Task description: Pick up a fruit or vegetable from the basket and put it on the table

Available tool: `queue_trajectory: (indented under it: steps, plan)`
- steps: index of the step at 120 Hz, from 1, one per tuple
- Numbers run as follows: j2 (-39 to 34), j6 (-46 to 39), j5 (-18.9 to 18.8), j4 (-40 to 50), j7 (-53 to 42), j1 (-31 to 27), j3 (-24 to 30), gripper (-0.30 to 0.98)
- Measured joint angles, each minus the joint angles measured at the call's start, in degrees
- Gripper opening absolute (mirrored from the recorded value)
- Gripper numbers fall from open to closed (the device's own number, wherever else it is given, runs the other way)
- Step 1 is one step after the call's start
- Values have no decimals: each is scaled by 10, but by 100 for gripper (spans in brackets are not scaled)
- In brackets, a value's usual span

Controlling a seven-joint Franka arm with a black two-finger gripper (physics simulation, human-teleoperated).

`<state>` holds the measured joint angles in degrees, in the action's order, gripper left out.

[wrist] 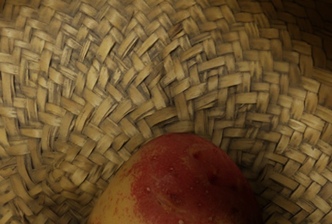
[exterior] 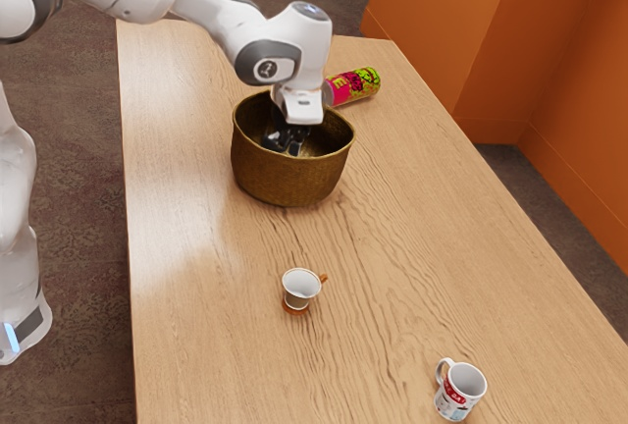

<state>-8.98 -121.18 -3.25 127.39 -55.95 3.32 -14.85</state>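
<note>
Gripper [exterior: 287, 139] is down inside the basket [exterior: 289, 183], below the rim, with the arm [exterior: 240, 36] reaching over from the exterior view's left. Can't tell whether it's open or closed, the basket wall hides too much. Task item: red-and-yellow fruit [wrist: 181, 187], inside the basket, right at the hand in the wrist view, woven basket surface behind it. Can't tell if it's gripped or just under the hand

Basket stands upright toward the far edge of the table [exterior: 196, 247]. Colorful can [exterior: 355, 86] lies on its side just beyond it, near the far corner on the exterior view's right. Small white cup [exterior: 300, 288] upright on the near side of the basket, well in from the edges, handle to the exterior view's right. White mug [exterior: 459, 392] with red print upright, nearer the close end, handle to the exterior view's left
</note>
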Motion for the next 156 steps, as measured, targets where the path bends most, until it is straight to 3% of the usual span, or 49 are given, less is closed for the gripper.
queue_trajectory:
  steps: [73,124,156]
  plan:
    - [21,-21,0,7,-7,0,0,68]
    - [24,-28,-2,8,-4,0,0,23]
    - [23,-31,-2,8,1,0,0,24]
